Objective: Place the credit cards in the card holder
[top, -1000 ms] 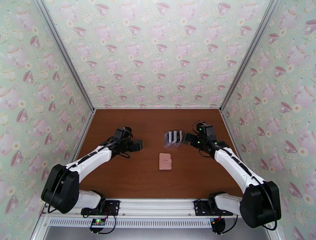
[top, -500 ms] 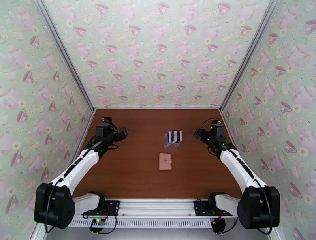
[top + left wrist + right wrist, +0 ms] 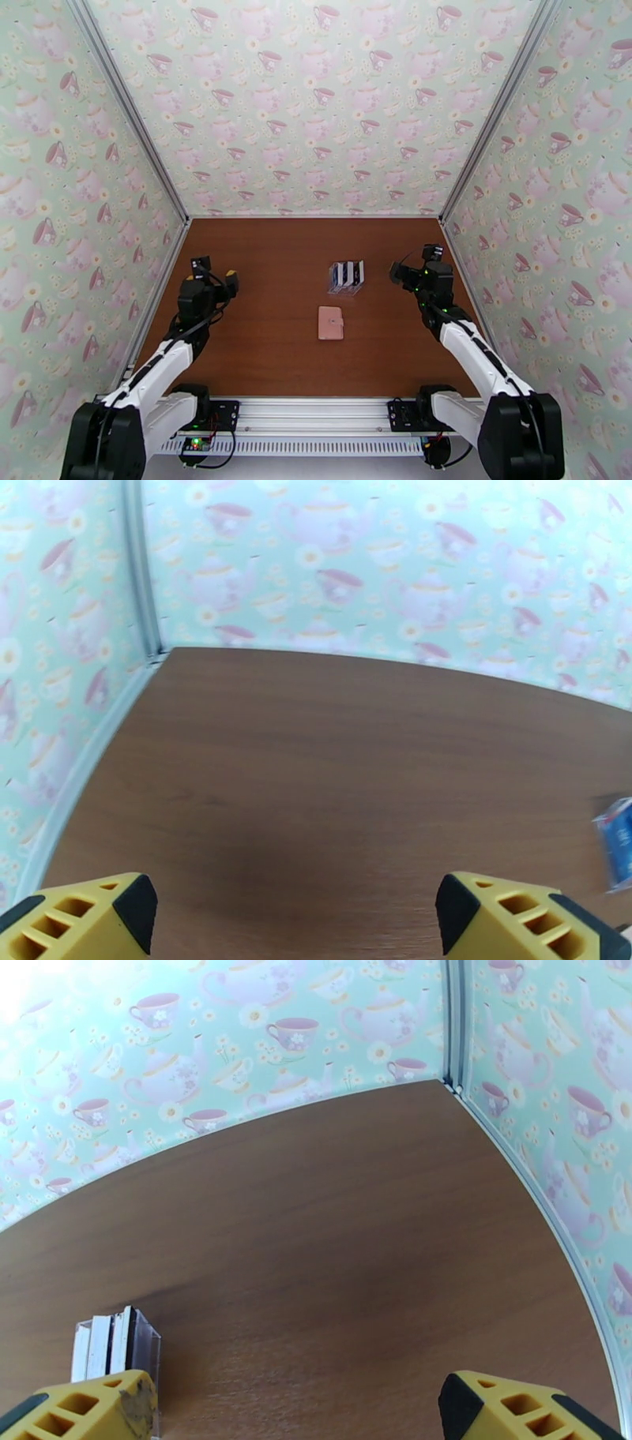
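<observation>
Now the left jaws and right jaws sit further apart than before, both released and empty.
Card holder (image 3: 330,323) lies on the tabletop (image 3: 268,347) between them; credit cards (image 3: 347,274) stand nearer the right jaws, their lower ends hidden in the right wrist view.

Robot test cell, lab-type setup. Boxed in on three sides by teacup-and-teapot wallpaper panels (image 3: 316,103) on aluminium corner posts (image 3: 131,110). Brown wood-grain worktop (image 3: 268,347); two white-and-black arms (image 3: 162,369) bolted to metal rail (image 3: 316,409) at near edge.
</observation>
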`<state>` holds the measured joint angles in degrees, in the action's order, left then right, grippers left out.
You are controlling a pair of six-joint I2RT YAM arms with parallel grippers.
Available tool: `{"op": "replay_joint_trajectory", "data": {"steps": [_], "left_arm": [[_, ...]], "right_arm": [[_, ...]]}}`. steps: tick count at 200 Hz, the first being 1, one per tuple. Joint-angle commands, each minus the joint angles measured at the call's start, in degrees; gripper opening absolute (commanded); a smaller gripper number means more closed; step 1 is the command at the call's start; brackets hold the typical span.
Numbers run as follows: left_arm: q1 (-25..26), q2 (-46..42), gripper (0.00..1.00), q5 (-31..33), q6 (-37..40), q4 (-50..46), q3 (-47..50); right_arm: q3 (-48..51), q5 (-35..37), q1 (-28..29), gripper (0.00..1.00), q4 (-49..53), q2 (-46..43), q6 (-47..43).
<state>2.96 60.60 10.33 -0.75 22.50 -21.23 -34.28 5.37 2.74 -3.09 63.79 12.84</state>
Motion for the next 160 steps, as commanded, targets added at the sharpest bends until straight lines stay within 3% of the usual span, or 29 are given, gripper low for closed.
{"op": "replay_joint_trajectory", "data": {"steps": [1, 56, 93, 130, 160], "left_arm": [[-1.2, 4.8, 1.00, -0.2, 2.4, 10.2, -0.4], [-1.6, 17.1, 1.00, -3.2, 3.0, 23.9, 1.8], [-2.5, 23.3, 1.00, -9.9, 4.4, 32.8, 3.4], [-2.6, 29.2, 1.00, -12.0, 5.3, 40.1, 4.2], [-3.0, 28.5, 1.00, -15.4, 6.1, 33.9, 2.0]], "right_arm": [[2.0, 0.3, -0.1, 1.00, -5.4, 0.6, -2.6], [5.1, 0.6, -0.1, 1.00, -10.8, 0.4, -6.4], [6.8, 1.0, -0.1, 1.00, -14.0, 1.0, -8.2], [8.3, 0.5, -0.1, 1.00, -18.1, 2.4, -9.8], [8.9, 0.3, -0.1, 1.00, -22.5, 5.6, -10.8]]}}
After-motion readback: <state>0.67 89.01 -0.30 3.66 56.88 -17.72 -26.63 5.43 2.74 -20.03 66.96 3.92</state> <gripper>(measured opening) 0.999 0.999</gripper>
